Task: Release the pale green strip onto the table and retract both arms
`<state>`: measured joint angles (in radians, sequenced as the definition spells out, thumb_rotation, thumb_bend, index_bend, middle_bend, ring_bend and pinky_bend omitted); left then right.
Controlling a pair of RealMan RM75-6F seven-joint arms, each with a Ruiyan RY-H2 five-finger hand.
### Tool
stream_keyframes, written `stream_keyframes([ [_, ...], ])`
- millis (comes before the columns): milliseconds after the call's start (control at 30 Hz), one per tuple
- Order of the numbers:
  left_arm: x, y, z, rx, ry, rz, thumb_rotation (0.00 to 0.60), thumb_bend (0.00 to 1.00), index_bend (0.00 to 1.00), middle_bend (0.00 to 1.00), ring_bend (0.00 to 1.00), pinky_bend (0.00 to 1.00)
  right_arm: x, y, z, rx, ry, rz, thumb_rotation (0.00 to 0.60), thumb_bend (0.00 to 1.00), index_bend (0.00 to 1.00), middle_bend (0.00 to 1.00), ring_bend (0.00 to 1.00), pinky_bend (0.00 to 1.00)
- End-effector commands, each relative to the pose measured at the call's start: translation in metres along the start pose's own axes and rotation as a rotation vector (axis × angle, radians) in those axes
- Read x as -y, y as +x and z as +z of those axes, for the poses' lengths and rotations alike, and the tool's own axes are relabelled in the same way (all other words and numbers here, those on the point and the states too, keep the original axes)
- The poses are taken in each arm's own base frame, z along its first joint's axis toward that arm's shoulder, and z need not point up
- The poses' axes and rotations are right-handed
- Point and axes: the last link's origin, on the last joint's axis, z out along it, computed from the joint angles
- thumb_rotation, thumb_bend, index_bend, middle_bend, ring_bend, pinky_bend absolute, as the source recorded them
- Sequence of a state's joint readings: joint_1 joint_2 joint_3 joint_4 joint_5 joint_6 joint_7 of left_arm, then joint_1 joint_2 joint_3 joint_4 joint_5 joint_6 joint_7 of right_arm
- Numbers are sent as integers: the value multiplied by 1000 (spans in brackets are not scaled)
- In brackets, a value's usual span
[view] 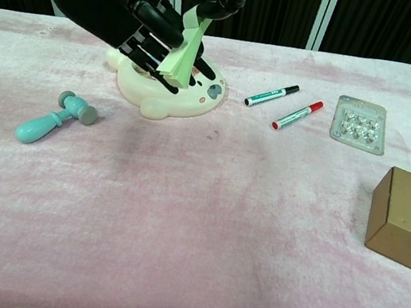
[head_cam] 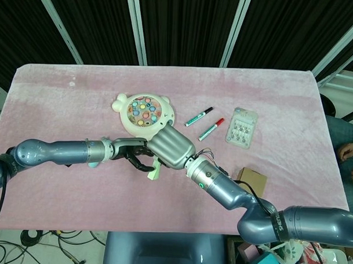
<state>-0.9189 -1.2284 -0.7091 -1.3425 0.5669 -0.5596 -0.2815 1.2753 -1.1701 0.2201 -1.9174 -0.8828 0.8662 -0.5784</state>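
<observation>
On the pink table, largest first:

Table (head_cam: 61, 99): covered in pink cloth, it spans the whole head view, with black curtains beyond its far edge.

Right arm (head_cam: 260, 213): it enters from the near right and reaches toward the table's middle.

Left arm (head_cam: 48, 152): it enters from the left and runs rightward to meet the right one.

Right hand (head_cam: 170, 147): its silver back faces the head camera; in the chest view its dark fingers (view: 216, 4) pinch the top end of the strip.

Left hand (view: 122, 14): its black fingers lie against the lower part of the strip, and the chest view seems to show them spread rather than closed, though I cannot tell if they grip it.

Toy game (view: 170, 91): cream, round and animal-shaped, with coloured pegs on top, it sits just behind the 2 hands.

Cardboard box (view: 409, 220): brown, near the near right edge.

Pale green strip (view: 180, 56): held up off the table, tilted, between the 2 hands in front of the toy.

Blister pack (view: 360, 124): clear, far right.

Toy hammer (view: 56, 117): teal, lying on the left.

2 markers: green (view: 271, 95) and red (view: 297, 115), side by side between toy and pack.
</observation>
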Motion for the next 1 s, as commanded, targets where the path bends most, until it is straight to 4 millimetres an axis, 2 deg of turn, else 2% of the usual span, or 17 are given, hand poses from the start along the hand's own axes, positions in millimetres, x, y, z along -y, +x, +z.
stream_keyframes([
  [33,0,0,1,-2,2,0,600,364,449,64,0,0,0,0,0,0,0,0,600,467,810,740,847,700],
  [400,0,-2,3,3,4,3,600,406,490,90,0,0,0,0,-1,0,2,1,600,468,811,739,847,700],
  [600,0,-2,4,1,5,3,600,516,545,127,0,0,0,-1,0,3,3,-2,600,472,820,740,847,700],
  [1000,2,-2,4,2,18,8,600,544,564,143,0,0,-2,2,-3,-23,5,-8,600,502,957,753,847,702],
])
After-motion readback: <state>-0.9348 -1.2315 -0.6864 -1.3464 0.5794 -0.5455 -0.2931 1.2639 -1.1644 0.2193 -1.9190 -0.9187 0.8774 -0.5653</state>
